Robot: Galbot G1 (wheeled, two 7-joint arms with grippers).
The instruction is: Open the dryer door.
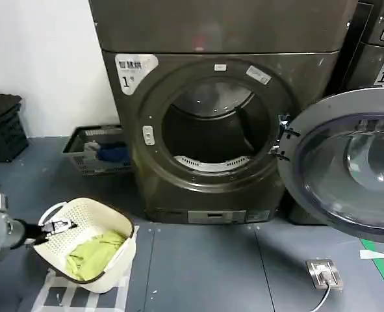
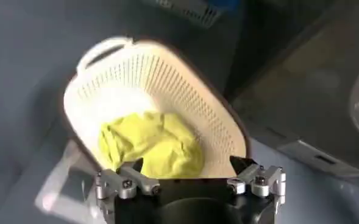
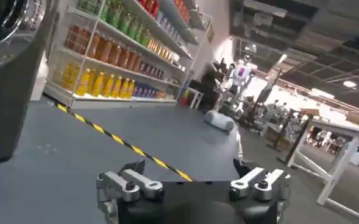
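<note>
The dryer door [image 1: 351,166], a chrome ring around dark glass, stands swung wide open to the right of the grey-brown dryer [image 1: 179,188] with the "1" label [image 1: 130,71]. Its dark drum opening [image 1: 214,127] is exposed. My left gripper [image 1: 56,227] is low at the left, open, at the rim of a white perforated basket [image 1: 114,224]. In the left wrist view this gripper [image 2: 186,163] holds nothing, with the basket [image 2: 167,79] and a yellow-green cloth [image 2: 149,146] just beyond it. My right gripper [image 3: 189,164] is open and empty, facing away into the room.
A grey basket of blue laundry [image 1: 97,149] and a black crate [image 1: 3,127] stand left of the dryer. A neighbouring machine [image 1: 380,45] is behind the open door. A floor socket [image 1: 325,273] lies at the front right. Shelves of bottles [image 3: 112,55] and striped floor tape [image 3: 124,143] appear beyond the right gripper.
</note>
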